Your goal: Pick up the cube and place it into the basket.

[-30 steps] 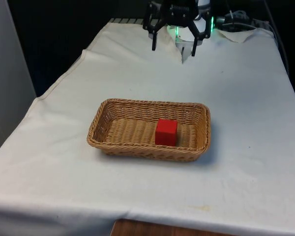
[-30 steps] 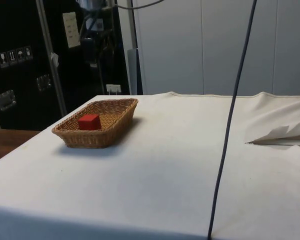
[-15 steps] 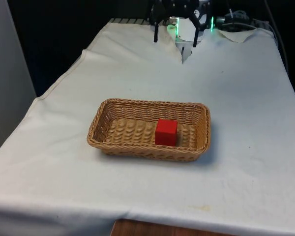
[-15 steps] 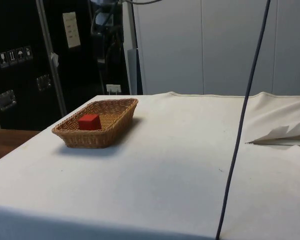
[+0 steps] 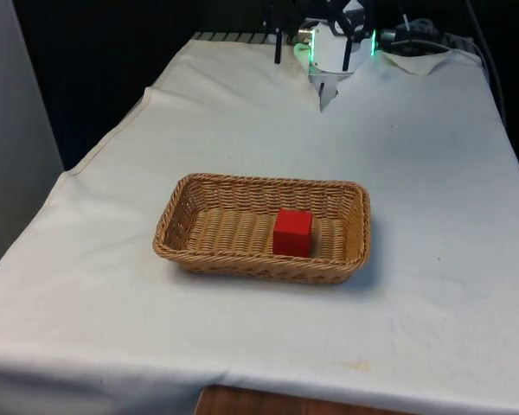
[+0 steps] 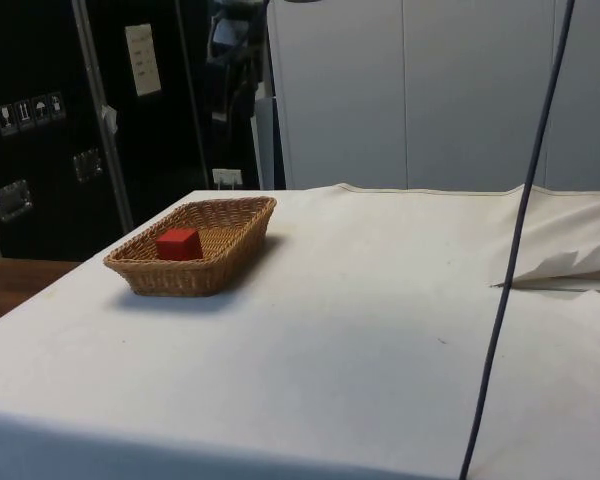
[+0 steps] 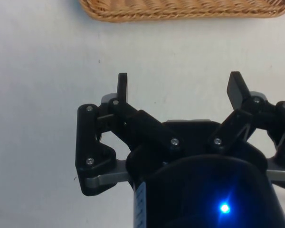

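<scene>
Red cube [image 5: 292, 232] inside wicker basket [image 5: 183, 203]

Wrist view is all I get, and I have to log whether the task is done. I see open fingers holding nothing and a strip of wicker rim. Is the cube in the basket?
Observer: Yes. In the front view the red cube sits on the woven floor inside the basket.
Operator: Whereabouts inside?
Observer: Right of the middle, as the front view shows it. The side view shows it upright, below the rim.
Operator: And where is my gripper relative to all that?
Observer: The gripper hangs high over the white cloth in the front view, just beyond the basket and not above it.
</scene>
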Motion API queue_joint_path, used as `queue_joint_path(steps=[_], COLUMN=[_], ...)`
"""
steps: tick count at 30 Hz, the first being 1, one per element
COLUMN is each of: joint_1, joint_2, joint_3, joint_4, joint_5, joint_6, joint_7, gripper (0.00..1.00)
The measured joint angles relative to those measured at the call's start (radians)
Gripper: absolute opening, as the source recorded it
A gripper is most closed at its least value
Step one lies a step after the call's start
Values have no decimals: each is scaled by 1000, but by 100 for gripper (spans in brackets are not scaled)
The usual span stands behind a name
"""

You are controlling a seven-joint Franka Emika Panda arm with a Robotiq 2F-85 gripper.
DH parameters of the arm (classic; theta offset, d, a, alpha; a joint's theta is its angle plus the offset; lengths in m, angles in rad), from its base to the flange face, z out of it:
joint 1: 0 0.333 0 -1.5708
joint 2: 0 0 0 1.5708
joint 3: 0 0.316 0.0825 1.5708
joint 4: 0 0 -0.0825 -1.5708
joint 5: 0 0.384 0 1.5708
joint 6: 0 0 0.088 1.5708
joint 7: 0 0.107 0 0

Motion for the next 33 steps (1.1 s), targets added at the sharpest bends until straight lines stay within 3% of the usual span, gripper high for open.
queue_joint_path(steps=[12,27,33], joint_1=[0,0,0], joint_2=[-69,-132,-136], joint_3=[0,2,2], joint_4=[-78,-92,-91], joint_5=[-1,3,40], joint_6=[20,-64,-81], joint_7=[-30,-105,-147], gripper=[100,100,100])
